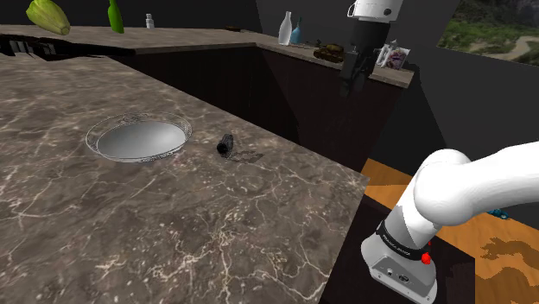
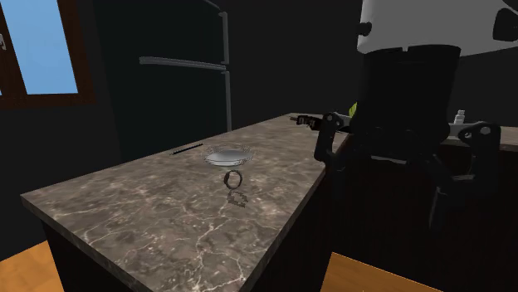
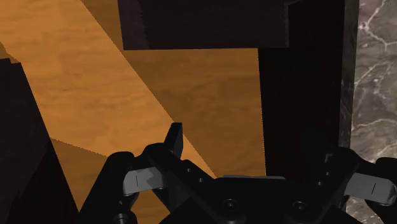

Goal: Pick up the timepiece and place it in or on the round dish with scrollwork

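A small dark wristwatch (image 1: 226,145) (image 2: 233,178) lies on the marble counter (image 1: 173,224), just off the rim of a shallow round grey dish (image 1: 138,138) (image 2: 228,155) with a scrolled wire edge. My black gripper (image 1: 354,76) (image 2: 404,153) (image 3: 254,156) hangs high beyond the counter's edge, toward the shoulder view's right of the watch and well apart from it. Its fingers stand apart with nothing between them. In the wrist view it looks down on orange wooden floor (image 3: 95,83), with a strip of the marble top (image 3: 378,76) beside it.
Along the back counter stand a white bottle (image 1: 286,28), a green bottle (image 1: 115,15), a green leafy thing (image 1: 48,15) and a small toy tank (image 1: 328,52). A dark fridge (image 2: 183,83) and a window (image 2: 37,50) lie behind the counter. Wooden floor (image 1: 406,186) lies below the counter edge.
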`<state>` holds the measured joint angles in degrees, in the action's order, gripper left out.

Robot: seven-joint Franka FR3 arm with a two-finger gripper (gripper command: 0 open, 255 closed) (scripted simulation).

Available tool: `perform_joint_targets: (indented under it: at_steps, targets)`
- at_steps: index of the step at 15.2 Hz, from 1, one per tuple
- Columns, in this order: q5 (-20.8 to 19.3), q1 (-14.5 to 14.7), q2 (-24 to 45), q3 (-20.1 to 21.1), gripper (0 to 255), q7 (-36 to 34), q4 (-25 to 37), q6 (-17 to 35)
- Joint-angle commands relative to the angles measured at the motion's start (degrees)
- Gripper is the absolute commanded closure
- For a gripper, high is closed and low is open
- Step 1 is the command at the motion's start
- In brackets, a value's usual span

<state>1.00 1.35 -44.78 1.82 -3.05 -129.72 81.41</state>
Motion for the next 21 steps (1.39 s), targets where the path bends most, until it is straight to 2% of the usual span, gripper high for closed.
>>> perform_joint_targets:
  at_steps: [1, 12, 21]
  targets:
    - [0.0, 0.0, 0.0, 0.0, 0, 0.0, 0.0, 0.0]
    - [7.2, 4.0, 10.5, 12.2, 0, -11.1, 3.5, 9.3]
    - [7.9, 5.8, 23.5, 22.2, 0, -20.5, 11.8, 16.2]
